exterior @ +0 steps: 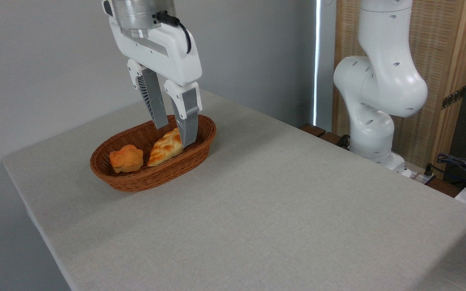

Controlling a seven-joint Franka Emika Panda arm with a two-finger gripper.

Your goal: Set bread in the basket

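While its two grey ribbed fingers (156,103) hung spread apart, the white two-finger gripper (173,135) stood over the far right end of the oval, shallow, reddish-brown woven wicker basket (136,182), its tips reaching down to about the level of the rim. The long braided loaf of bread (164,148), golden-brown on top and pale along the side, lay inside the basket, in its right half, pointing from the near middle toward the far right end. The right finger stood in front of the loaf's far tip and hid it; whether that finger touched the crust could not be told. The left finger stood just behind and to the left of the loaf, apart from it, so that the loaf's far end lay between the two fingers without being pinched. Just beside the loaf, in the basket's left half, sat a small round orange bun (126,158). The basket rested near the far left corner of a table covered in plain grey cloth (257,210). At the table's far right edge rose the bulky white jointed body of the robot arm (378,89), with a panel of pale woven matting in a wooden frame (443,60) behind it and a tangle of dark cables (459,163) at the right border.
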